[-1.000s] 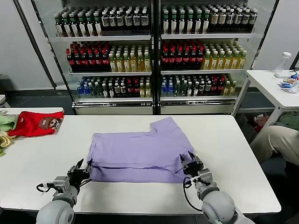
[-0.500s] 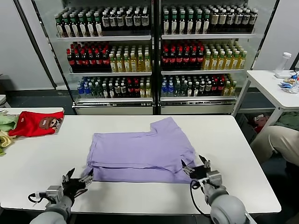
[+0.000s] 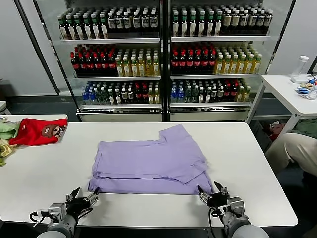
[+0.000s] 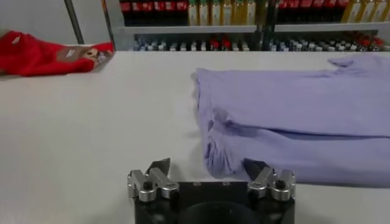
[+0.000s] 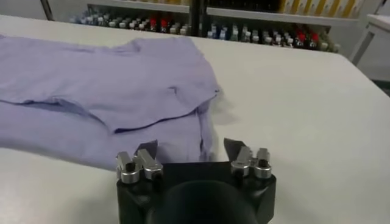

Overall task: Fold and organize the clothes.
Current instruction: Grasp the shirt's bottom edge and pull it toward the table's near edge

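Observation:
The lavender T-shirt [image 3: 151,161] lies partly folded on the white table [image 3: 44,168], plain side up, one sleeve sticking out at the far right. It also shows in the left wrist view [image 4: 292,122] and the right wrist view [image 5: 103,85]. My left gripper [image 3: 82,201] is open and empty at the table's near edge, just off the shirt's near left corner; it shows in its wrist view [image 4: 207,167]. My right gripper [image 3: 213,194] is open and empty just off the near right corner; it shows in its wrist view [image 5: 190,149].
A red shirt with a brown print [image 3: 37,130] lies at the far left of the table, next to green and yellow garments [image 3: 6,136]. Drink coolers [image 3: 163,54] stand behind the table. A second white table [image 3: 290,91] stands at the right.
Both grippers have let go of the folded near edge and drawn back toward me to the table's near edge. The shirt's near hem now lies flat, folded over.

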